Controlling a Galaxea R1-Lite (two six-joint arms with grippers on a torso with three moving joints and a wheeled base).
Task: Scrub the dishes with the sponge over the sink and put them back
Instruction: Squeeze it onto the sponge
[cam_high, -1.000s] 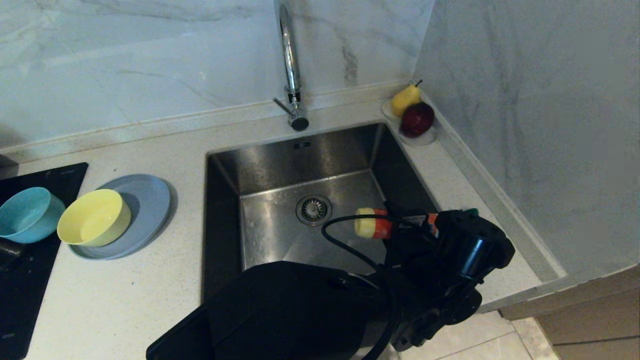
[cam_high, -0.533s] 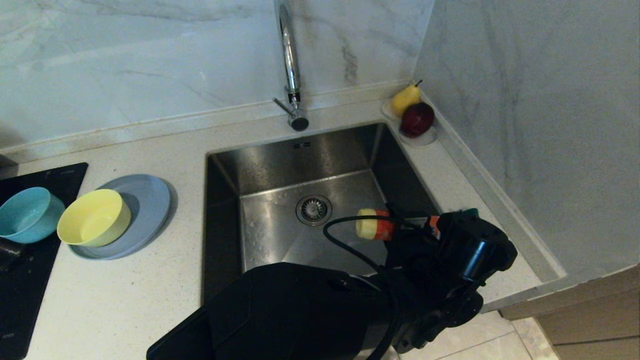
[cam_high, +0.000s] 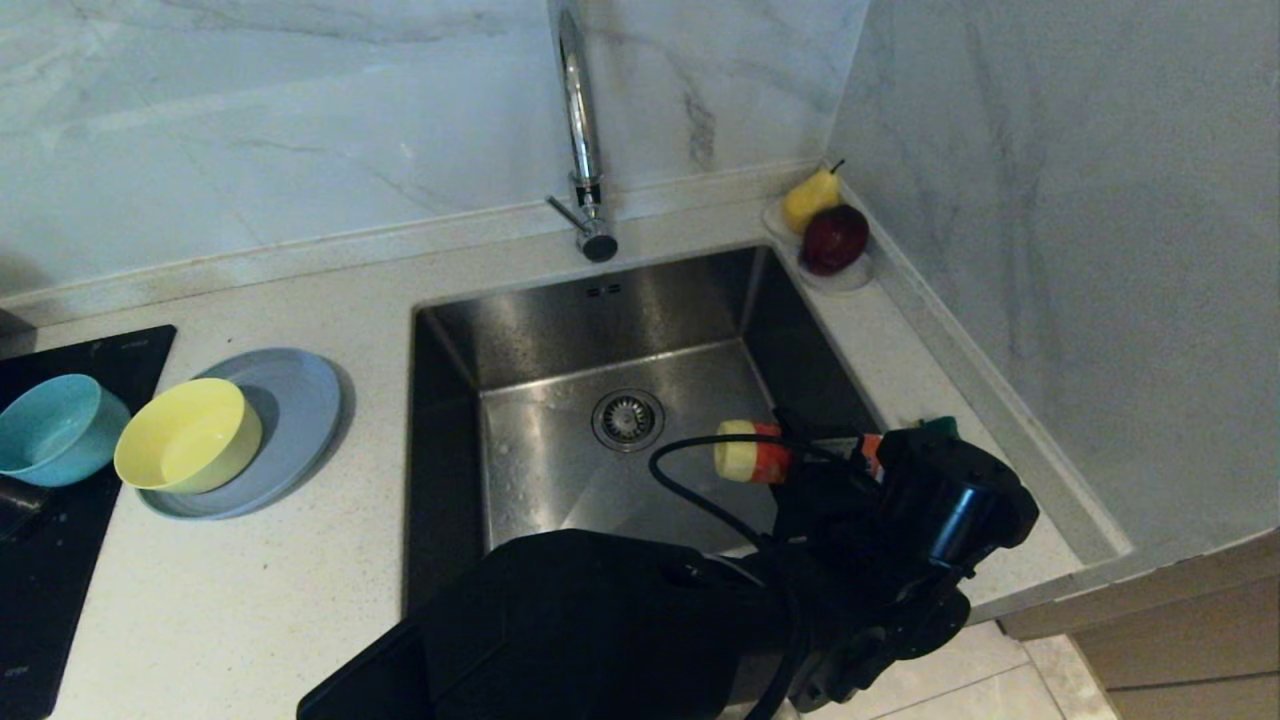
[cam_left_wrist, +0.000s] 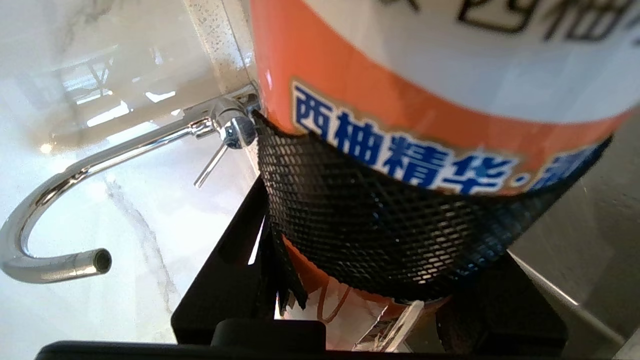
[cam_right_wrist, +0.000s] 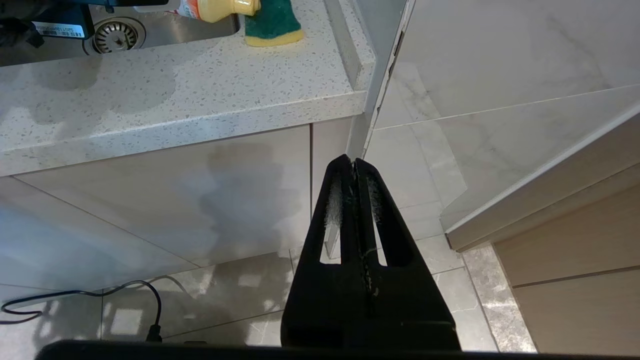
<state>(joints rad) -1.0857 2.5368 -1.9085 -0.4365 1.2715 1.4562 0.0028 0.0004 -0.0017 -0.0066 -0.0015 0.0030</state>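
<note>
My left gripper (cam_left_wrist: 385, 240) is shut on an orange dish-soap bottle (cam_high: 750, 451) with a yellow cap. It holds the bottle level over the right side of the sink (cam_high: 560, 320). The sponge (cam_right_wrist: 272, 22), green face up, lies on the counter right of the sink, and only its green corner (cam_high: 940, 424) shows past my wrist. A yellow bowl (cam_high: 188, 435) sits on the grey-blue plate (cam_high: 295, 400) left of the sink, beside a teal bowl (cam_high: 50, 428). My right gripper (cam_right_wrist: 354, 165) hangs shut and empty in front of the counter edge.
A tall chrome tap (cam_high: 580, 120) stands behind the basin. A white saucer with a pear and an apple (cam_high: 825, 225) fills the back right corner. The teal bowl rests on a black cooktop (cam_high: 60, 560) at far left. A marble wall closes the right side.
</note>
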